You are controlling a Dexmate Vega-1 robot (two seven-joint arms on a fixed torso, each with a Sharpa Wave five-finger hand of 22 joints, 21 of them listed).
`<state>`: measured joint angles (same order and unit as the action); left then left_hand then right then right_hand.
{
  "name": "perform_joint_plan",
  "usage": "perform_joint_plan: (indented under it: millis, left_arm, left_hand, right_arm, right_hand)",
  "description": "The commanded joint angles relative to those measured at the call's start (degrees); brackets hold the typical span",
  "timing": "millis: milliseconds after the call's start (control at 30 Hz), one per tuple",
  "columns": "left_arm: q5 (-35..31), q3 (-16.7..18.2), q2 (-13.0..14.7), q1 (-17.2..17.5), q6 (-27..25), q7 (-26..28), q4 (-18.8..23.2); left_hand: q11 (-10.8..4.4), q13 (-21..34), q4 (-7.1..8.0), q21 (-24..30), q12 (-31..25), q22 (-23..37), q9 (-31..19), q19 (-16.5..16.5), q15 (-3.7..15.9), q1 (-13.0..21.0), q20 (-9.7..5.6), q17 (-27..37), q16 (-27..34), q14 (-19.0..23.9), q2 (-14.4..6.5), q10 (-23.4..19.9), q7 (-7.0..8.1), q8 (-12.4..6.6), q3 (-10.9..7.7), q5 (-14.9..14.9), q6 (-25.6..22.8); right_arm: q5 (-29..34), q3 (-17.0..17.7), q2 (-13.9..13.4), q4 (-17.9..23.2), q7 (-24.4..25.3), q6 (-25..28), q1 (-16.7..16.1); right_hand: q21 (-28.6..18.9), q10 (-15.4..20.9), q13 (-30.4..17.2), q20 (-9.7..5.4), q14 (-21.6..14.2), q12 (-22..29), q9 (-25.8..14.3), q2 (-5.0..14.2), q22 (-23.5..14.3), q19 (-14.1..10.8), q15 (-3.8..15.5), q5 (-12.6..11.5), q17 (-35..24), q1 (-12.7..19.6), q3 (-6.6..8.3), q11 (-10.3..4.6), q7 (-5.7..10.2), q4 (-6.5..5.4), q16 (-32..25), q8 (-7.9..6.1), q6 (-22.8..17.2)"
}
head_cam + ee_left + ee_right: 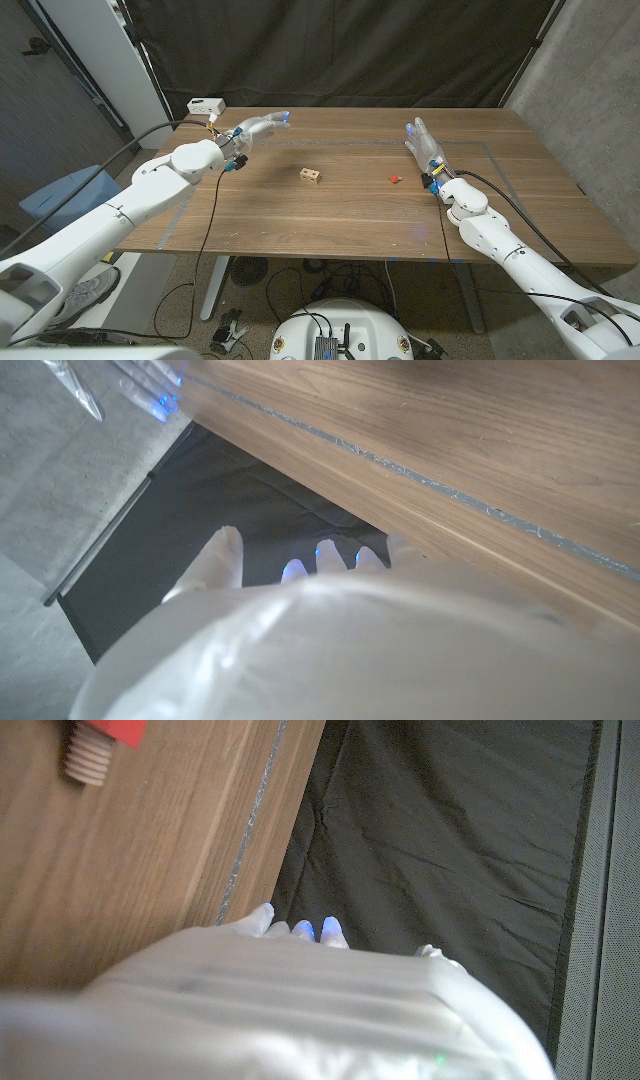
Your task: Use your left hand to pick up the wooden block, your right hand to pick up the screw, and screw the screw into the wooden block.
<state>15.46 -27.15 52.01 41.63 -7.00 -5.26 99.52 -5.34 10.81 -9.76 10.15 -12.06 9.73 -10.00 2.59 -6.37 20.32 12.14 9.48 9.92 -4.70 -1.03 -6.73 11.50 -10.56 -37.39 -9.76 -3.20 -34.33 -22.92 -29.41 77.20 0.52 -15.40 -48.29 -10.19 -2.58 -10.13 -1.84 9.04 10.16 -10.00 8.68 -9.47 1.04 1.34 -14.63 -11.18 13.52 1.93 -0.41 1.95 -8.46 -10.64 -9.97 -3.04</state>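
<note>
On the worktop (300, 225), near its middle, sits the block (310, 176), and the screw (395, 180) lies just off to its right. The block is small, hard wood with holes in its side. It looks light and should not bend or break, so the left hand (255, 128) can likely take it by its flat sides, keeping a hole free. The screw has a red head and a pale ridged shaft, seen close in the right wrist view (100, 745). It looks tiny and light, and may roll or slip, so a pinch at the red head seems best. The left hand is up near the far edge, well apart from the block, with its fingers stretched out and nothing in it. The right hand (425, 145) stands near the screw, a little to the right of it and not touching. Its fingers point up and apart, and it holds nothing.
</note>
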Motion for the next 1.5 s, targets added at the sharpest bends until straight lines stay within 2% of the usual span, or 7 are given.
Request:
perform_joint_plan:
  millis: [33, 200, 433, 700, 1033, 1300, 1500]
  left_arm:
    - [-6.93, -1.48, 4.72, -1.32, -4.51, -2.75, 5.83]
    - [-12.34, -2.86, 6.9, -2.49, -8.73, -4.07, 9.79]
    - [-20.95, -6.15, 8.26, -5.79, -15.36, -8.2, 14.55]
    - [-29.73, -9.95, 7.2, -10.23, -16.53, -13.86, 14.93]
    - [-41.55, -14.14, 4.54, -14.26, -18.37, -19.75, 14.85]
    - [-45.28, -14.26, 3.1, -15.03, -11.83, -20.09, 12.29]
    - [-48.82, -15.31, 1.53, -17.16, -8.02, -23.29, 9.72]
  left_hand:
    - [-1.08, 0.26, -0.58, -0.11, -0.02, 0.21, -0.21, 1.58, -0.46, 1.6, 0.17, 0.29, 0.36, -0.24, 0.81, -0.28, 0.39, -0.56, 0.13, -0.39, -0.76]
    - [-2.17, 0.28, -0.77, 0.1, -0.36, 0.22, -0.24, 2.74, -0.15, 3.81, 0.12, 0.3, 0.57, 0.02, 2.67, -1.27, 0.43, -1.62, 0.72, -0.18, -3.39]
    - [-1.81, 0.43, -0.57, -0.1, -0.67, 0.26, -0.28, 5.63, -0.49, 5.29, 0.22, 0.35, 0.78, 0.65, 6.2, -2.29, 0.3, -1.32, 2.34, 0.03, -3.2]
    - [-2.45, 0.55, -0.33, -0.01, -0.92, 0.29, -0.35, 6.84, -0.04, 6.35, 0.21, 0.39, 0.81, 0.85, 6.84, -3.03, -0.58, -1.86, 2.61, -0.09, -4.99]
    - [-4.22, 0.74, -0.51, 0.18, -2.24, 0.27, -0.42, 8.81, 0.21, 10.91, 0.21, 0.4, 1.11, 2.08, 7.6, -7.59, 0.69, -2.5, 2.43, -0.39, -7.95]
    - [-5.31, 0.78, -0.57, 0.38, -2.51, 0.26, -0.46, 8.98, 1.14, 12.93, 0.15, 0.38, 1.29, 3.04, 8.28, -9.03, 0.88, -2.65, 2.51, -0.69, -9.11]
    - [-6.14, 0.8, -0.58, 0.63, -2.64, 0.22, -0.51, 8.54, 2.04, 15.45, 0.09, 0.35, 1.45, 4.4, 8.95, -10.39, 0.94, -2.72, 2.62, -1.06, -10.31]
  right_arm:
    - [0.02, -0.1, 0.27, -0.31, -0.34, -0.71, -0.18]
    - [-0.01, -0.15, 0.54, -1.06, -0.67, -1.12, 0.12]
    - [-0.04, -0.17, 1.17, -2.47, -0.89, -1.72, 0.81]
    - [0.27, -0.14, 1.84, -3.55, -0.62, -2.83, 1.2]
    - [0.86, -0.13, 2.65, -3.89, 0.55, -4.03, 0.95]
    - [1.01, -0.14, 2.8, -3.85, 1.12, -3.96, 0.8]
    - [1.14, -0.21, 2.82, -3.83, 1.54, -3.51, 0.83]
  right_hand:
    - [-0.3, -0.55, -0.18, -1.67, 0.76, 0.28, -0.08, -0.16, -0.15, 0.35, 0.01, -0.42, -0.03, -0.23, 0.08, -0.19, -0.41, 0.22, 0.01, -0.22, 0.29]
    - [-0.33, -0.6, -0.18, -1.74, 0.77, 0.29, -0.08, -0.17, -0.15, 0.34, 0.03, -0.47, 0.0, -0.25, 0.13, -0.15, -0.68, 0.27, -0.02, -0.26, 0.29]
    - [-0.37, -0.51, -0.18, -1.79, 0.8, 0.37, -0.07, -0.19, -0.14, 0.29, 0.05, -0.52, 0.05, -0.23, 0.19, -0.11, -0.99, 0.35, -0.06, -0.31, 0.28]
    - [-0.41, -0.55, -0.18, -1.75, 0.77, 0.4, -0.07, -0.23, -0.14, 0.26, 0.01, -0.58, 0.11, -0.2, 0.28, 0.13, -1.18, 0.48, -0.12, -0.37, 0.27]
    - [-0.45, -0.48, -0.18, -1.7, 0.77, 0.47, -0.07, -0.27, -0.13, 0.22, -0.03, -0.65, 0.18, -0.11, 0.41, 0.2, -1.3, 0.64, -0.16, -0.42, 0.25]
    - [-0.46, -0.5, -0.18, -1.71, 0.76, 0.48, -0.07, -0.28, -0.13, 0.21, -0.1, -0.69, 0.23, -0.02, 0.52, 0.23, -1.37, 0.78, -0.18, -0.45, 0.26]
    - [-0.43, -0.4, -0.18, -1.37, 0.81, 0.54, -0.08, -0.3, -0.13, 0.34, -0.8, -0.73, 0.26, 0.06, 0.64, 0.27, -1.42, 0.91, -0.2, -0.48, 0.27]
